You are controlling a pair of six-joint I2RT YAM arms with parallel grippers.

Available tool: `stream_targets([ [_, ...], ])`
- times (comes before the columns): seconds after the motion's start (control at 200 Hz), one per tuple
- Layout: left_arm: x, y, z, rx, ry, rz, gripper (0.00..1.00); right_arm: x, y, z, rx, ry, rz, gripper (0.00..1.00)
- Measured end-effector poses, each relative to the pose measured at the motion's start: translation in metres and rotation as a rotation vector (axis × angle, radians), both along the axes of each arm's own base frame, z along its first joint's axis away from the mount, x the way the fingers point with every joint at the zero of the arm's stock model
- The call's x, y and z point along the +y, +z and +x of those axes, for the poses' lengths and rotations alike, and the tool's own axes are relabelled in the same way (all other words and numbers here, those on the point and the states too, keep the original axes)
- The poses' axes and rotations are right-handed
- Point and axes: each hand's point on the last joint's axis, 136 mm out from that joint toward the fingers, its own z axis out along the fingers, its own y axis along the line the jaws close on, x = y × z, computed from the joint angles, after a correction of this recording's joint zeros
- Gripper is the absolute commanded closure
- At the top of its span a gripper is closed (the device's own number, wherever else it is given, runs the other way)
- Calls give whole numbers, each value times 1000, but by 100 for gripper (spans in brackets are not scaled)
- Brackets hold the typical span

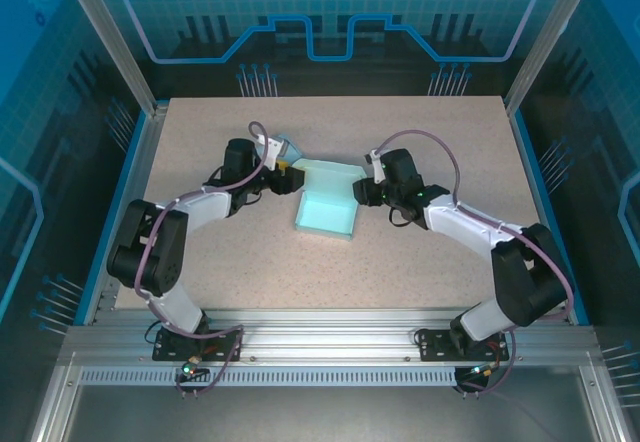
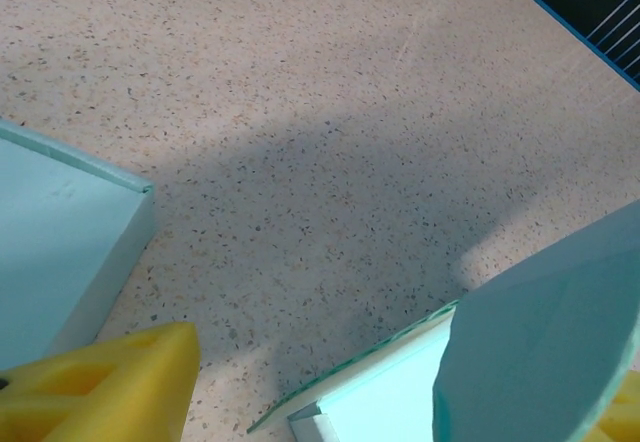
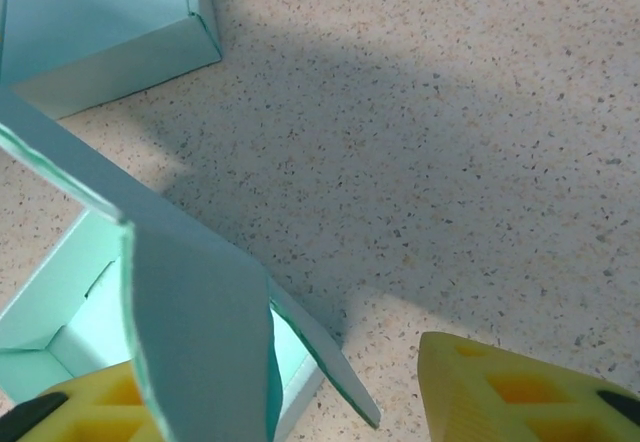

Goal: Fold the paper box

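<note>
The light teal paper box lies open in the middle of the table, its tray toward me and its lid panel at the far side. My left gripper is at the box's far left corner, where a side flap stands up. In the left wrist view the flap rises between my yellow fingers, near the right one, with the jaws well apart. My right gripper is at the far right corner. There another flap leans by the left finger, far from the right one.
The speckled beige table is bounded by a blue rim and metal frame posts. Both arms reach inward from their bases at the near edge. A folded box wall lies ahead of the right gripper.
</note>
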Motion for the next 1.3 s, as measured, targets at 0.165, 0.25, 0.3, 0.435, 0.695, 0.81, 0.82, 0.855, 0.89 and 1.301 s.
stream_targets([
  [0.165, -10, -8, -1, 24, -27, 18, 54, 0, -9, 0, 20, 2, -9, 58],
  [0.25, -13, -12, -3, 30, -39, 28, 62, 0, -11, 0, 24, 2, -11, 66],
  [0.3, -14, -13, -4, 32, -41, 33, 65, 0, -11, 0, 24, 2, -13, 71],
  [0.435, -16, -13, -4, 31, -34, 42, 71, -1, -12, 1, 21, -4, -22, 81],
  [0.695, -35, -17, -7, 25, 23, 86, 93, -7, -15, 5, -7, -44, -88, 92],
  [0.81, -36, -17, -5, 11, 97, 113, 98, -6, -12, 8, -52, -72, -134, 93],
  [0.82, -36, -17, -5, 11, 106, 112, 98, -6, -12, 8, -56, -74, -140, 93],
  [0.855, -36, -16, -5, 4, 130, 113, 98, -6, -10, 9, -71, -80, -153, 93],
  [0.89, -37, -13, -5, -3, 154, 111, 98, -5, -8, 10, -88, -85, -164, 92],
  [1.301, -38, 11, 3, -85, 317, 80, 100, 2, 8, 42, -218, -130, -224, 83],
])
